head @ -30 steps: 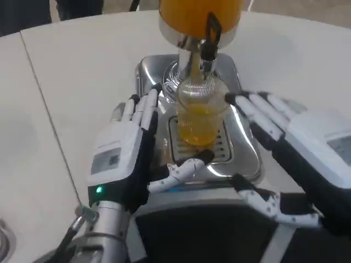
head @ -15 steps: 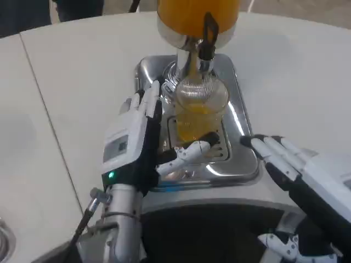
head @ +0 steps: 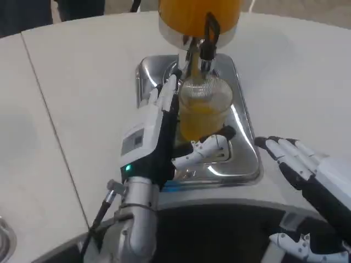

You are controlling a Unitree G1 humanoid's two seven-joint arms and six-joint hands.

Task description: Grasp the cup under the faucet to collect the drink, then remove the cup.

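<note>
Between the left hand's (head: pixel 159 131) fingers (head: pixel 168 96) and thumb (head: pixel 205 149), the cup (head: pixel 204 107) is standing on the steel tray (head: pixel 241 142), right under the faucet (head: pixel 205 41). The fingers are lying along the cup's left wall, reaching up toward its rim, while the thumb is crossing in front of the cup's base; whether they are truly clamping the glass or only lying against it, I cannot tell. The cup is upright and is holding orange drink in its lower part, its upper part clear. Above the fingers, the orange tank (head: pixel 198 13) is hanging over the tray, with the black tap lever on its front.

Off to the right of the tray, the right hand (head: pixel 307 170) is hovering over the table (head: pixel 71 93), holding nothing. Its fingers (head: pixel 285 153) are lying apart and stretched toward the tray's right edge, apart from the cup. The left forearm (head: pixel 137 219) is rising from the near edge of the table up to the tray's front-left corner.
</note>
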